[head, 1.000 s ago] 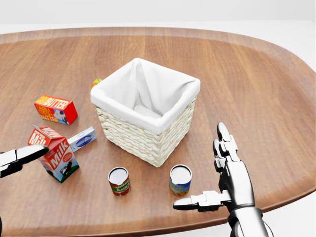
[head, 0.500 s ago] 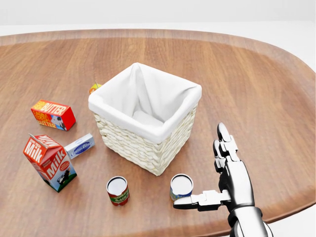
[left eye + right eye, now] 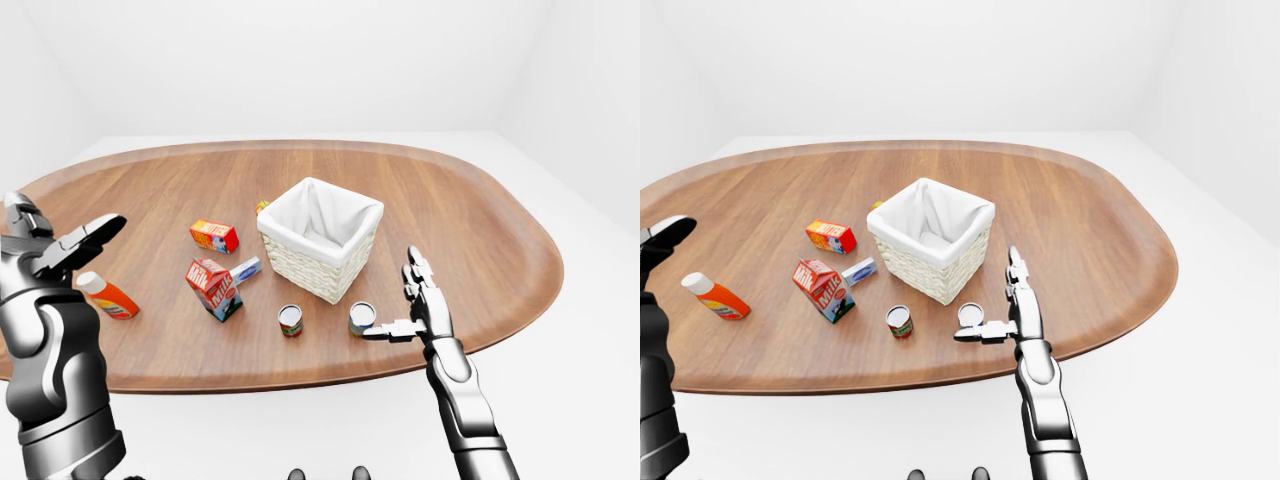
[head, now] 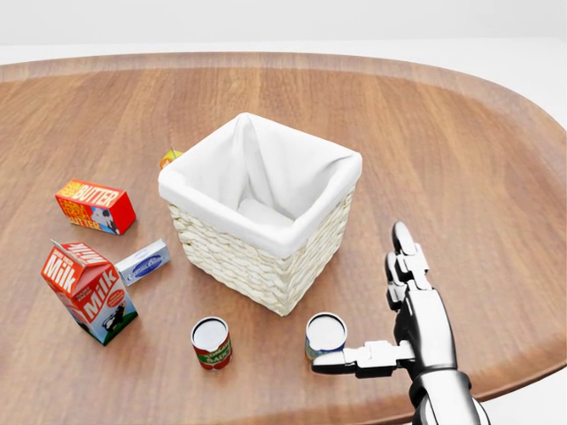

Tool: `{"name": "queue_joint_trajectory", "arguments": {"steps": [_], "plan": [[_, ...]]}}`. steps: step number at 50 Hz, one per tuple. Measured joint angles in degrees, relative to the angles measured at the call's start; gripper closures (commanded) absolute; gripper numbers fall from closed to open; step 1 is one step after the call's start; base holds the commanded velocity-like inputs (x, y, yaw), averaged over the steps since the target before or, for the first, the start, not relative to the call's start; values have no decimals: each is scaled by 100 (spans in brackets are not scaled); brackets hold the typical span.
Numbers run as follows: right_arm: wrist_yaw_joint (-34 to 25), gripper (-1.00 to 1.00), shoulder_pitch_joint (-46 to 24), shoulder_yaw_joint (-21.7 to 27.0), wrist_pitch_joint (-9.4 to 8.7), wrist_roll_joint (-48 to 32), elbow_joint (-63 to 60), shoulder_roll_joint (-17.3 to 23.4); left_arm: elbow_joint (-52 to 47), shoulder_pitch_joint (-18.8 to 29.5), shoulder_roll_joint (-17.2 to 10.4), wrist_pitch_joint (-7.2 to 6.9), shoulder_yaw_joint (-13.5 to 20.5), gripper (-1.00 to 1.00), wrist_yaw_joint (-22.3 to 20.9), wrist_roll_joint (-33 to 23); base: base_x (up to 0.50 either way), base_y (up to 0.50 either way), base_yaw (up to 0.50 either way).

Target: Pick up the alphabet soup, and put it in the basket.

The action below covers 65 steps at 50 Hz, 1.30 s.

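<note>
Counted on one wooden tabletop [image 4: 461, 133]:
- One wicker basket [image 4: 260, 212], white cloth lining.
- Two cans, both upright: one with a red and green label [image 4: 211, 343], one with a blue and yellow label [image 4: 325, 336].
- One milk carton [image 4: 88, 291].
- One butter box [image 4: 95, 205].
- One small blue and white box [image 4: 143, 261].
- One orange bottle with a white cap [image 3: 108, 296].
- One small yellow and orange item [image 4: 169, 158], mostly hidden behind the basket; kind unclear.

Both arms are white to light grey with smooth, slim shells; the white right hand [image 4: 390, 328] and matching left hand [image 3: 62, 243] have dark-grey joints.
</note>
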State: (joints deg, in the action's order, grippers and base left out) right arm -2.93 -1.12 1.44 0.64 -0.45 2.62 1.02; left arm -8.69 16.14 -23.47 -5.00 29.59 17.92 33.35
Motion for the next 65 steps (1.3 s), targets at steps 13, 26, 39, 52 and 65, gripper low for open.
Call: {"name": "queue_joint_trajectory", "arguments": {"steps": [13, 26, 39, 52, 65], "plan": [[66, -100, -21, 7, -86, -8, 11, -1, 290, 80, -203, 0, 79, -100, 51, 146, 0, 0, 0], [71, -100, -31, -1, -170, 1, 14, -2, 392, 104, -275, 0, 99, -100, 84, 213, 0, 0, 0], [71, -100, -35, -4, -194, 4, 15, -3, 418, 109, -294, 0, 102, -100, 95, 233, 0, 0, 0], [122, -100, -42, 9, -169, -10, 34, -5, 474, 105, -278, 0, 83, -100, 110, 186, 0, 0, 0], [182, -100, -8, 20, -218, -46, -52, 4, 600, 144, -257, 0, 22, -100, 58, 105, 0, 0, 0]]}}
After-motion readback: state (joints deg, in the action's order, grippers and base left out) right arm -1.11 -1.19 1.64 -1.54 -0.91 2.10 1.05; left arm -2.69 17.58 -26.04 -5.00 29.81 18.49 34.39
